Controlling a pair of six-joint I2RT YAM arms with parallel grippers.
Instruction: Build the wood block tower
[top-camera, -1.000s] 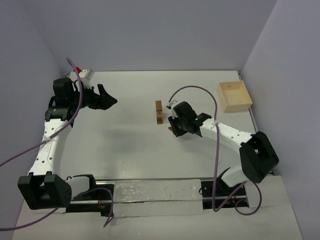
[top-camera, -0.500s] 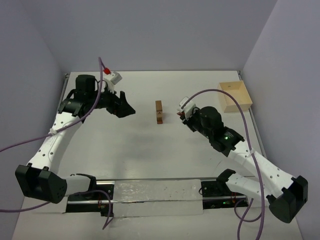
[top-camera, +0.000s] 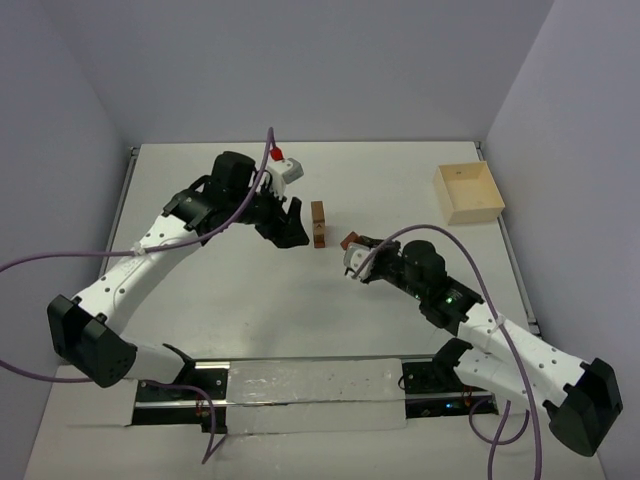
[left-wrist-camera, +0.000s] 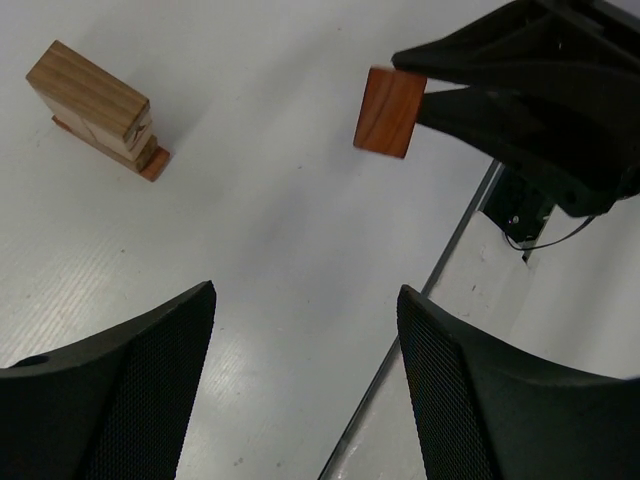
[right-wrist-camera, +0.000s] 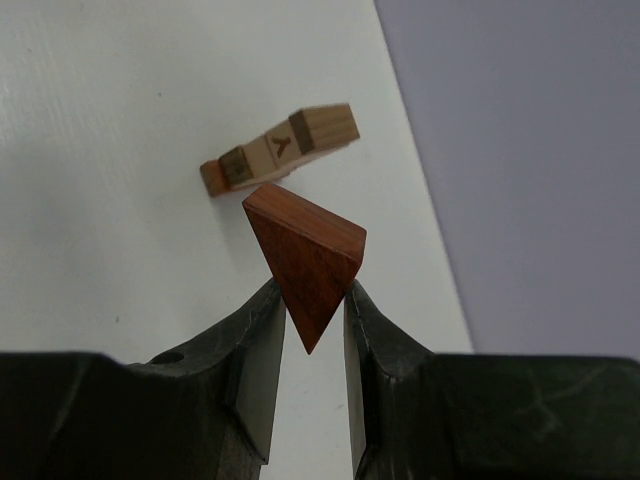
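Note:
The wood block tower (top-camera: 318, 224) is a narrow stack of tan and brown blocks in the middle of the table; it also shows in the left wrist view (left-wrist-camera: 98, 108) and the right wrist view (right-wrist-camera: 280, 148). My right gripper (top-camera: 353, 254) is shut on a reddish-brown triangular wedge (right-wrist-camera: 308, 255), held above the table just right of the tower; the wedge also shows in the left wrist view (left-wrist-camera: 390, 111). My left gripper (top-camera: 292, 228) is open and empty, just left of the tower, its fingers (left-wrist-camera: 140, 385) spread wide.
A pale wooden square box (top-camera: 467, 193) stands at the back right. A clear strip (top-camera: 310, 385) runs along the table's near edge between the arm bases. Walls close in the table's back and sides.

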